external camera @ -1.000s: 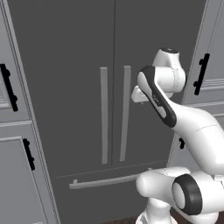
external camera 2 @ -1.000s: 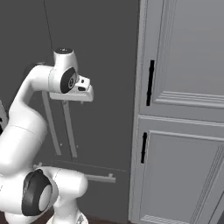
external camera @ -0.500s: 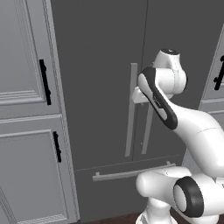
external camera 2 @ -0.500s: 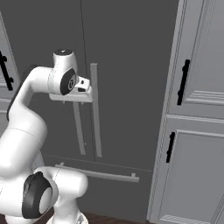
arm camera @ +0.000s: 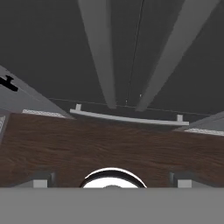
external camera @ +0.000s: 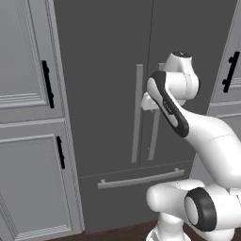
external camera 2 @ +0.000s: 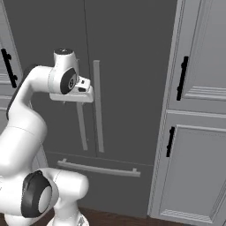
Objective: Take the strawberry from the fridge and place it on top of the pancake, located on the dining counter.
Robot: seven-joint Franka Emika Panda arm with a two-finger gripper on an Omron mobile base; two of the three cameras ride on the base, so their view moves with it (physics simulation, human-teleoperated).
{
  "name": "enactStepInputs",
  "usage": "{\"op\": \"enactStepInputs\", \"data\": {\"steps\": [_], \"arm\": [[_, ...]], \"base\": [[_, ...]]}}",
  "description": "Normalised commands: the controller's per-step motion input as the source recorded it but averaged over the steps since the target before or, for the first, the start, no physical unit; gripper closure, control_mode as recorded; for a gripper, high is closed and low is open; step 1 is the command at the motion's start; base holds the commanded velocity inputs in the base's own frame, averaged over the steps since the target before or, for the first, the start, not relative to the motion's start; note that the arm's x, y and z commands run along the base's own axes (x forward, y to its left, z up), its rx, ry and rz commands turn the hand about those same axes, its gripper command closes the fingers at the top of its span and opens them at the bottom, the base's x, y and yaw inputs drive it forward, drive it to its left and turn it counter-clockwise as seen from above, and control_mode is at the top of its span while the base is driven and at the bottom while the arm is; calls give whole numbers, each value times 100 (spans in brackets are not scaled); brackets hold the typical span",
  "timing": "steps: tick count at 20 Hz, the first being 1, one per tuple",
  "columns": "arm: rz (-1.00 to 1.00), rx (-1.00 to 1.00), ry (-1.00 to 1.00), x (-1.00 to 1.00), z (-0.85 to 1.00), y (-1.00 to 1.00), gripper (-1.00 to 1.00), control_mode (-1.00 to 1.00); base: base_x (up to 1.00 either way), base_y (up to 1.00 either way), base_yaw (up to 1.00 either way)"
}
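Note:
The fridge [external camera: 108,61] stands right ahead with both dark grey doors shut, so the strawberry is hidden. Its two long vertical handles [external camera: 137,113] meet at the middle seam, and the drawer handle [external camera: 141,179] runs below them. My gripper [external camera: 147,102] hangs at about mid-height of the handles, just in front of the right-hand door, touching nothing. In the right base view the gripper [external camera 2: 73,100] sits by the fridge handles [external camera 2: 98,106]. The hand view looks down the fridge front; the fingertips [arm camera: 41,181] stand wide apart, so the gripper [arm camera: 112,183] is open and empty. The pancake and dining counter are out of view.
Panelled grey cabinets [external camera: 28,94] with black handles [external camera: 46,84] flank the fridge on the left, and more cabinets [external camera 2: 198,88] flank it on the right. Dark wood floor [arm camera: 109,144] lies between my base and the fridge drawer handle [arm camera: 127,118].
The whole picture has shifted right in both base views over the first half second, so the camera moved with the base; since then it has shifted slightly up and left. The arm keeps its pose.

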Motion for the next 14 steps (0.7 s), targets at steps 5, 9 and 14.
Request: {"op": "enactStepInputs", "data": {"steps": [5,9,14], "arm": [[0,0,0,0,0,0,-100,100],[0,0,0,0,0,0,-100,100],[0,0,-1,5,0,0,-100,-100]], "base": [[-66,-24,-9],[-34,-16,-4],[-4,-1,0]]}}
